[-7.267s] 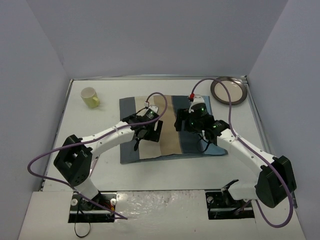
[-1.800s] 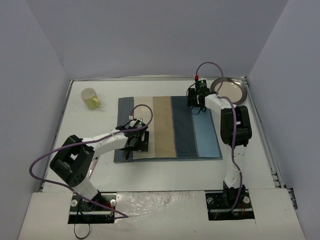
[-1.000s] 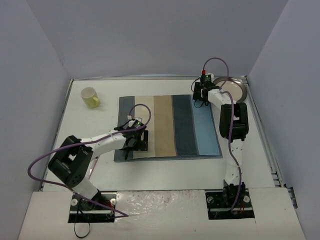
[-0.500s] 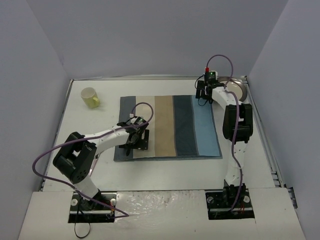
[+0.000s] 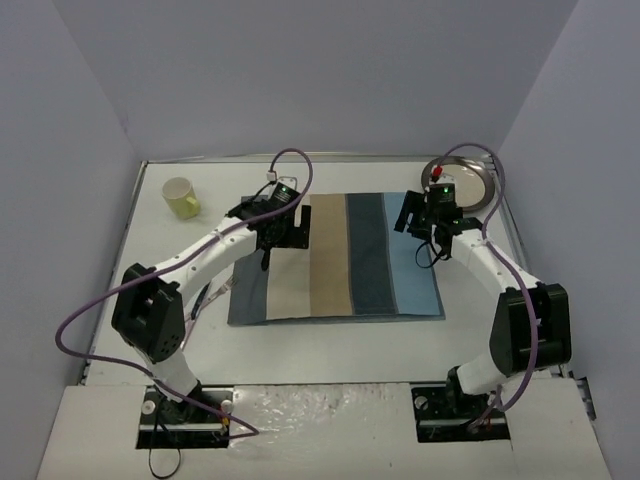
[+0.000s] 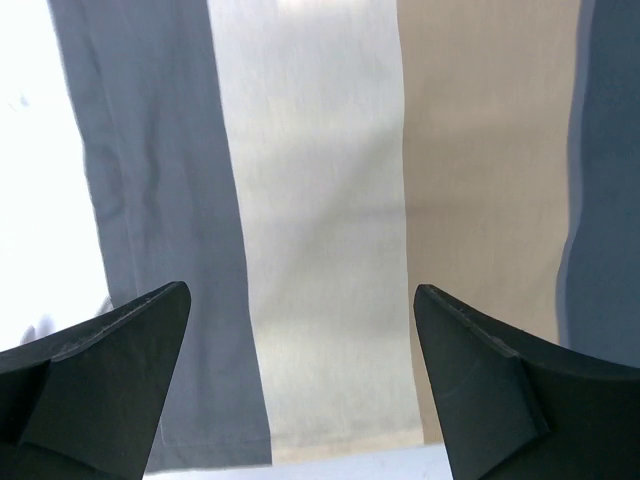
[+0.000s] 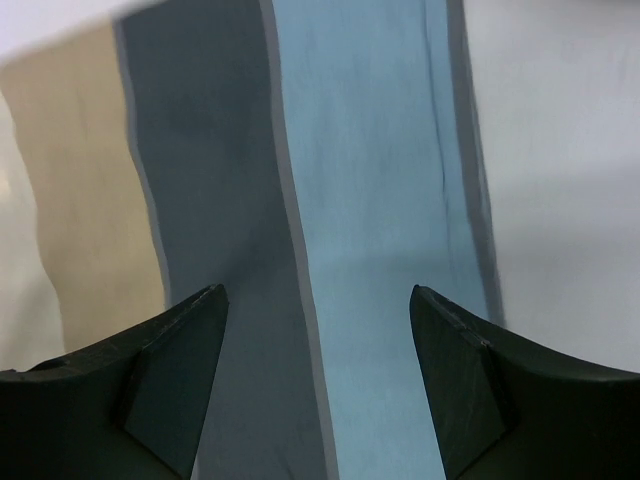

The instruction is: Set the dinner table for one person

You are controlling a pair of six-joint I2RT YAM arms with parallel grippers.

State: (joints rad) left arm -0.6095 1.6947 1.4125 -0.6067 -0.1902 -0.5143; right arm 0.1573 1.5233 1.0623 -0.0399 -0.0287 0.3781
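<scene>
Starting nearest me, the dinner table is a white top with a bare strip along its near edge. The striped placemat lies on it roughly in the middle. From above it looks spread flat and fairly square to the table, so I'd count that step as done.

My left gripper hangs over the far left part of the mat. Its wrist camera shows both fingers spread wide with nothing between them, only the grey and cream stripes below, so it is open and empty. It is clear of the cloth.

My right gripper is over the far right part of the mat, above the dark blue and light blue stripes. Its fingers are also wide apart and holding nothing.

Further back, the yellow cup stands upright near the far left corner, well apart from the mat. The round plate sits in the far right corner, off the cloth and just beyond my right arm, with that arm's cable crossing over it.

As I read it, I'm early in the job. The mat is down, but the plate has yet to go on it and the cup has yet to come beside it. I see some cutlery just left of the mat. The plate is the closer reach for my right arm.
</scene>
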